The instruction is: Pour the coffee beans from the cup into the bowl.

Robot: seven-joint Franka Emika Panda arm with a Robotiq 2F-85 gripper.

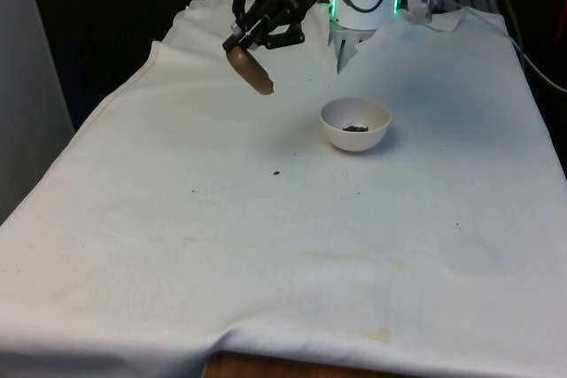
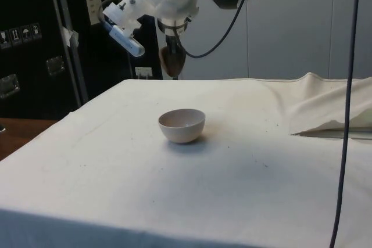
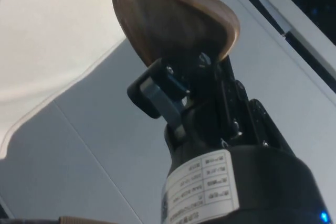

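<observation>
Gripper (image 1: 252,52) pinches the tilted brown cup (image 1: 251,70), raised left of the white bowl (image 1: 355,124); beans already inside.

Brown wooden cup (image 1: 251,70) is held off the cloth, tilted steeply with its mouth turned down towards the front view's right, up and to the front view's left of the bowl and well apart from it (side view places the cup (image 2: 172,61) beyond the bowl, above table level). White round bowl (image 1: 355,124) stands upright on the cloth, a small dark heap of coffee beans (image 1: 356,127) at its bottom. One dark bean (image 1: 276,173) lies loose on the cloth, to the front view's left of the bowl (image 2: 182,125).
</observation>
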